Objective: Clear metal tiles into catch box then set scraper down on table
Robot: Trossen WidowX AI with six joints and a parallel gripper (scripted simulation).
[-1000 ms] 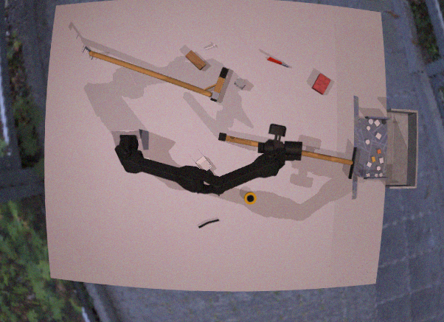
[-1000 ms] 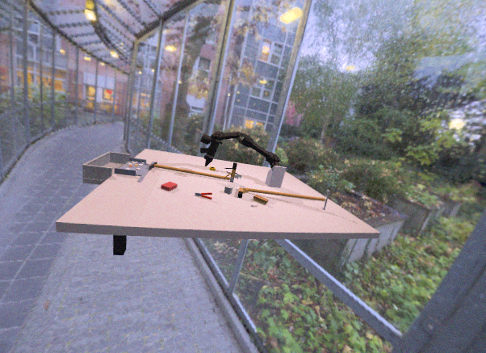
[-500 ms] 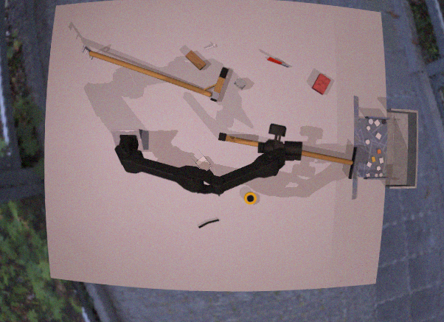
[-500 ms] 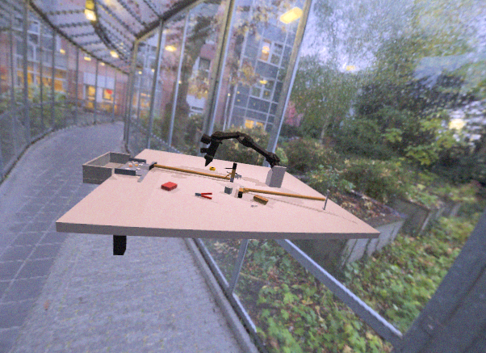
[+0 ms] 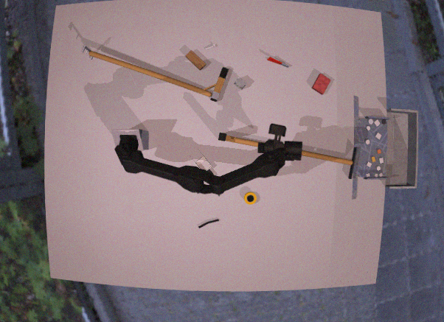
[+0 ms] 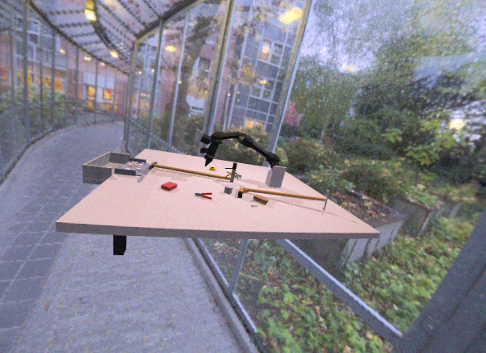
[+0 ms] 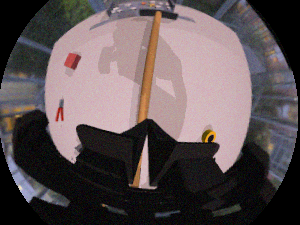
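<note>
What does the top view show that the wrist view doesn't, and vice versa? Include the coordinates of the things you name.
Top only: brown rectangular block (image 5: 195, 60) (image 6: 261, 199), thin curved black strip (image 5: 209, 222), long wooden-shafted tool with a pronged end (image 5: 147, 73) (image 6: 282, 195).

Wrist only: the tips of the black gripper (image 5: 262, 147) (image 6: 207, 164) (image 7: 148, 121) meeting; from the top the wrist covers them.

Both: long wooden-shafted scraper (image 5: 326, 157) (image 6: 190, 172) (image 7: 151, 64), grey steel plate (image 5: 363, 155) (image 6: 139, 170) (image 7: 125, 11) with small tiles, red block (image 5: 321, 84) (image 6: 169, 186) (image 7: 72, 61), red-handled pliers (image 5: 273, 60) (image 6: 207, 194) (image 7: 59, 111), yellow ring (image 5: 245, 198) (image 6: 212, 169) (image 7: 205, 135).
</note>
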